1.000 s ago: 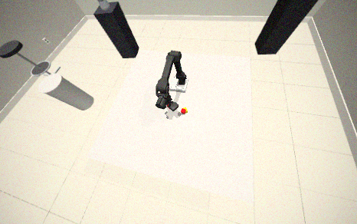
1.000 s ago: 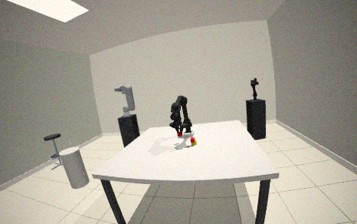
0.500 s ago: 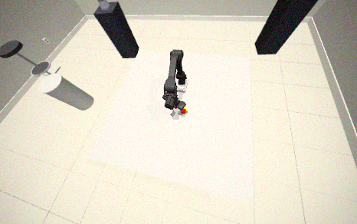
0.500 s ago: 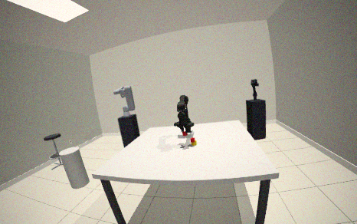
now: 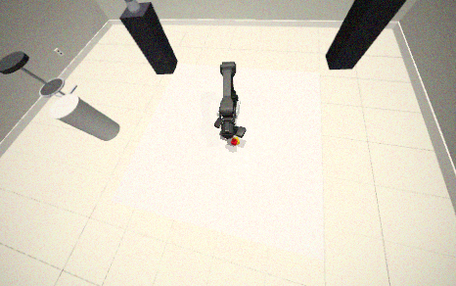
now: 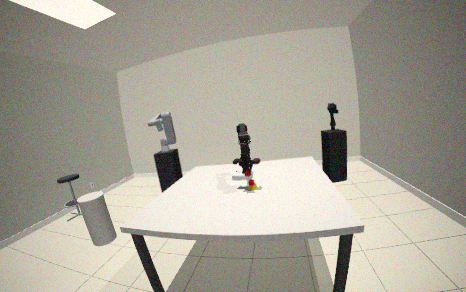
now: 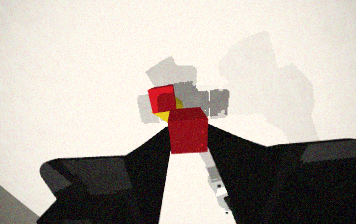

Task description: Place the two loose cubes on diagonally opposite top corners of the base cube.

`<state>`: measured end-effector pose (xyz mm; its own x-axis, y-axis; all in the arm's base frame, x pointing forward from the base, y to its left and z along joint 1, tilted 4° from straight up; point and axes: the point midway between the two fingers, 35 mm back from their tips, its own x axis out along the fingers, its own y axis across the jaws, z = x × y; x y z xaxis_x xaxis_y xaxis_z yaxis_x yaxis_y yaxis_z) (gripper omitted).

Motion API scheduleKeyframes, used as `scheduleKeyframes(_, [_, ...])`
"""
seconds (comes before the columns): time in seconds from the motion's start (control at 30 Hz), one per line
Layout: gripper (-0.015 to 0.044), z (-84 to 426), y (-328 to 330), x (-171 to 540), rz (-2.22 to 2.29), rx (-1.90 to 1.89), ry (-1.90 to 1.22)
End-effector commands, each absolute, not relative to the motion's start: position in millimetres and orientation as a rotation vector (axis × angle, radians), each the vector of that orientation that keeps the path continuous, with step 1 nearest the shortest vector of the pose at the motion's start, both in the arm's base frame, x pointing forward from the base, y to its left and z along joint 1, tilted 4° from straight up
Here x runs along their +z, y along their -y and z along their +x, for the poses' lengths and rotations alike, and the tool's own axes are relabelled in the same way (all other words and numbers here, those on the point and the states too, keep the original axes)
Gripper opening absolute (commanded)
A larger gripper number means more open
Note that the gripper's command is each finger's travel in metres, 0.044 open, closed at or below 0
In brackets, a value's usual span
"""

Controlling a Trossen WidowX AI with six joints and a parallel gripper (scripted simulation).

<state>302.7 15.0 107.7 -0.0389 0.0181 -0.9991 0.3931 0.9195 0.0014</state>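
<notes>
A stool (image 6: 69,178), grey cylinder (image 6: 97,218) and seemingly two black pedestals (image 6: 334,154) surround the table (image 6: 280,210).

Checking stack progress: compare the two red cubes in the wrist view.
The near red cube is clamped in the gripper, off the stack; the far red cube sits free on the yellow base cube. The near one looks larger, being closer. Both are red.
</notes>
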Motion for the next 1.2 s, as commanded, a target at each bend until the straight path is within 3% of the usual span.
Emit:
scheduleKeyframes(0.0, [0.0105,298,-26,110,0.3,-0.273,-1.586])
scheduleKeyframes(1.17, [0.0105,288,-48,71,0.241,-0.209,-1.595])
